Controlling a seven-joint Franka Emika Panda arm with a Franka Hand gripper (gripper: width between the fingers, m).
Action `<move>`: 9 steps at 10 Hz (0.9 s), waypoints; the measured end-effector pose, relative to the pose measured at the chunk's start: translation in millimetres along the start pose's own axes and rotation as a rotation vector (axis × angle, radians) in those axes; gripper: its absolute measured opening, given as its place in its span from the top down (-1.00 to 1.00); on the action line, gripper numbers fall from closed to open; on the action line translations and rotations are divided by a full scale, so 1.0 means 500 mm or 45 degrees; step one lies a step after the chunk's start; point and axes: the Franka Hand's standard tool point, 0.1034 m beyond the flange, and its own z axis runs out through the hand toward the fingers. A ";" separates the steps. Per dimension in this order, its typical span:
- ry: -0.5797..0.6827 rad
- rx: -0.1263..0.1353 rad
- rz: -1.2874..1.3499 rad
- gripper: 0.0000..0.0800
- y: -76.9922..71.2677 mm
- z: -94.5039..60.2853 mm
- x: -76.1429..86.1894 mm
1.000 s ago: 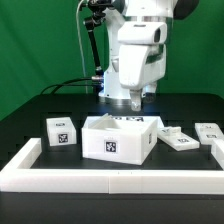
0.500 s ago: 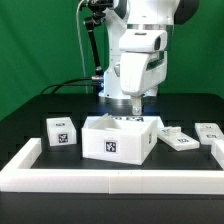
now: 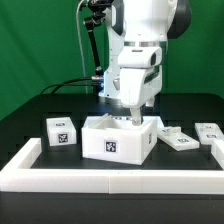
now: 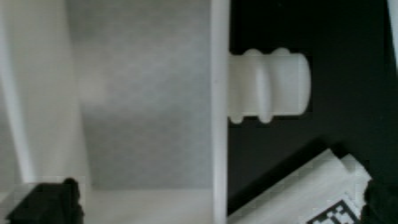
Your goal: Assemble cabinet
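Observation:
The cabinet shell (image 3: 108, 142), a white box with a square tag on its front, stands mid-table. My gripper (image 3: 133, 116) hangs straight down at the shell's top rim, on the exterior view's right side of it, with one tip over the opening and the other outside the wall. In the wrist view, the shell's white wall (image 4: 143, 100) fills most of the picture, with a ribbed white knob (image 4: 270, 87) sticking out of its side. One black fingertip (image 4: 45, 203) shows well away from the wall edge. The gripper (image 4: 214, 212) is open and holds nothing.
A small white tagged block (image 3: 61, 131) stands on the exterior view's left of the shell. Two flat white tagged pieces (image 3: 178, 139) (image 3: 209, 132) lie on its right; one shows in the wrist view (image 4: 334, 195). A low white border rail (image 3: 110, 178) runs along the front.
The arm has come down, and the gripper has dropped from above the shell to its top rim. The parts on the table have not moved.

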 end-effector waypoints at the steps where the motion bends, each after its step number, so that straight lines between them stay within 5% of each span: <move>1: 0.003 0.005 0.001 -0.99 -0.004 0.011 0.000; 4: 0.005 0.012 0.011 -0.99 0.000 0.029 -0.007; 5: 0.006 0.008 0.014 -0.66 0.005 0.027 -0.005; 6: 0.007 0.005 0.014 -0.66 0.007 0.026 -0.005; 8: 0.007 0.006 0.014 0.03 0.006 0.027 -0.005; 9: 0.007 0.006 0.014 0.03 0.006 0.027 -0.005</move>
